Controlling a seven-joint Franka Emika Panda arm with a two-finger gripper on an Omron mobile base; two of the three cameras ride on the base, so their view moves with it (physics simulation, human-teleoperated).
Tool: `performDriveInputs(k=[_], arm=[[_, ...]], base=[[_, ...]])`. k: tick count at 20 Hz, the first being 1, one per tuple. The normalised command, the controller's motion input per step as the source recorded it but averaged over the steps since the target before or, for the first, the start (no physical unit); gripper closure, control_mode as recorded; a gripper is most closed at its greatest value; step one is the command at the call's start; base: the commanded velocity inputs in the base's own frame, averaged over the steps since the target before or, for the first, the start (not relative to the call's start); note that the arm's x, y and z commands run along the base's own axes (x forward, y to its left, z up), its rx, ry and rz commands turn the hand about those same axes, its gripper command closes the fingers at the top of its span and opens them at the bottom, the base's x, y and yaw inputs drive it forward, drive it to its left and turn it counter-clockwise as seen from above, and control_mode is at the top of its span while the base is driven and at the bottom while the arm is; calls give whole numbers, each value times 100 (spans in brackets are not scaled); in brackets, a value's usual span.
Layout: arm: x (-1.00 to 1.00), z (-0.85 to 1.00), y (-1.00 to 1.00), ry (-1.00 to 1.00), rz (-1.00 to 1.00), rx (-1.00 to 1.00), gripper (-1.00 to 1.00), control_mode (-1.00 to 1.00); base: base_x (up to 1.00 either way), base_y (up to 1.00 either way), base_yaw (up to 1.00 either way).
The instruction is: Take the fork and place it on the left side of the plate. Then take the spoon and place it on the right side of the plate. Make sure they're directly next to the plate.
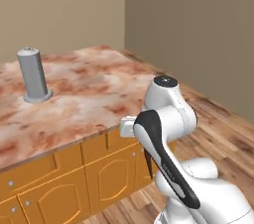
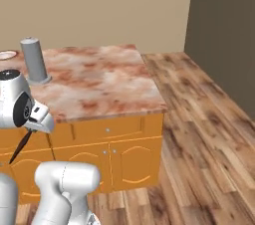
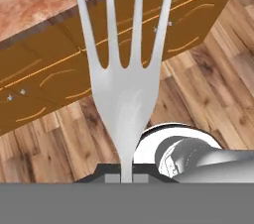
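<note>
Hand view: my gripper [image 3: 127, 178] is clamped on the fork [image 3: 124, 89]; next I carry it to the plate's left.

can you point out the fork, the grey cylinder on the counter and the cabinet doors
fork [image 3: 121, 94]: hand view, on the silver neck below the tines
grey cylinder [image 1: 32, 73]: left base view, mid body
cabinet doors [image 2: 134, 162]: right base view, on a door panel

The fork [image 3: 124, 94] has a smooth, pale silver metal head with a soft sheen; its handle [image 2: 21, 145] looks matt black. The surface [image 1: 89, 89] is polished reddish marble-like stone. The cabinets [image 2: 114, 159] are glossy orange wood, the floor [image 2: 209, 134] brown wood planks. The canister [image 1: 33, 75] looks dull grey metal.
</note>
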Motion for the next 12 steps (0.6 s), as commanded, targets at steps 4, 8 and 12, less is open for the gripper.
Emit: performDriveInputs(k=[4,8,12], arm=[[0,0,0,0,0,0,100,100],[0,0,0,0,0,0,100,100],[0,0,0,0,0,0,100,100]], base=[[97,-100,9],[99,-100,5],[74,-100,0]])
